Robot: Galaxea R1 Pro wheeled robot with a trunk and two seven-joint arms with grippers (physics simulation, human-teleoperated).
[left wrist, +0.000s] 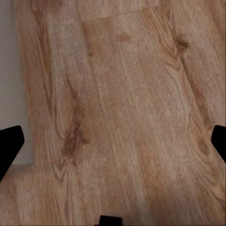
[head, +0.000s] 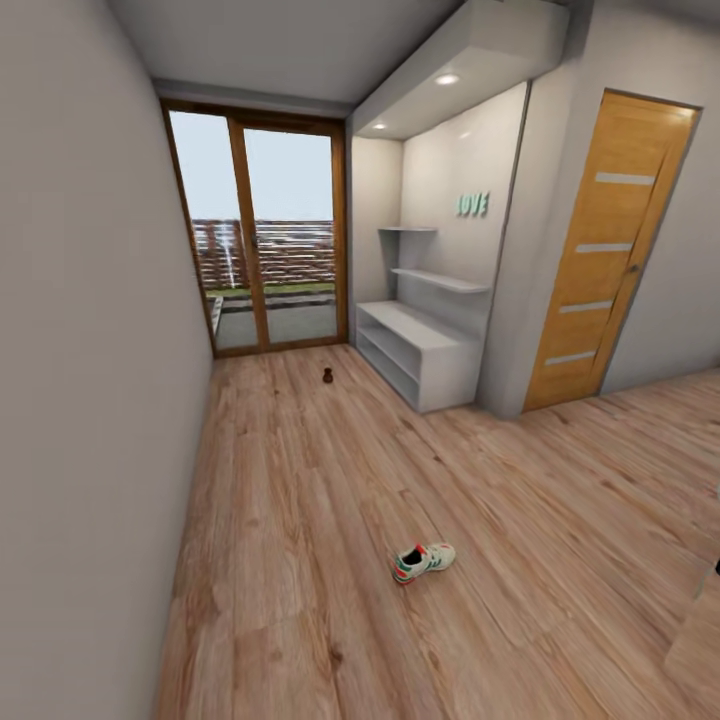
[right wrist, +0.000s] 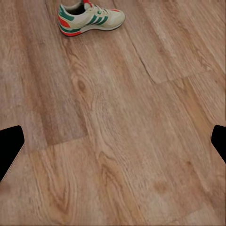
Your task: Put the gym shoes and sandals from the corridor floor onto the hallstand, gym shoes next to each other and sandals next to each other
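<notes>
One cream-white gym shoe (head: pixel 423 562) with green stripes and red-orange accents lies on its sole on the corridor floor (head: pixel 300 500), in the near middle. The right wrist view has the same gym shoe (right wrist: pixel 89 19) some way ahead of my right gripper (right wrist: pixel 113 146), which is open and empty. My left gripper (left wrist: pixel 113 143) is also open over bare planks. A small dark brown sandal (head: pixel 327 376) sits far off on the floor near the glass door. The pale hallstand (head: pixel 420 345) with the mint "LOVE" letters (head: pixel 473 205) stands in the right-hand alcove. The other shoe and sandal are out of view.
A glass patio door (head: pixel 265 230) closes the corridor's far end. A wooden door (head: pixel 610 250) is on the right past the alcove. A grey wall (head: pixel 90 350) runs along the left. A dark part of my body (head: pixel 714 578) shows at the right edge.
</notes>
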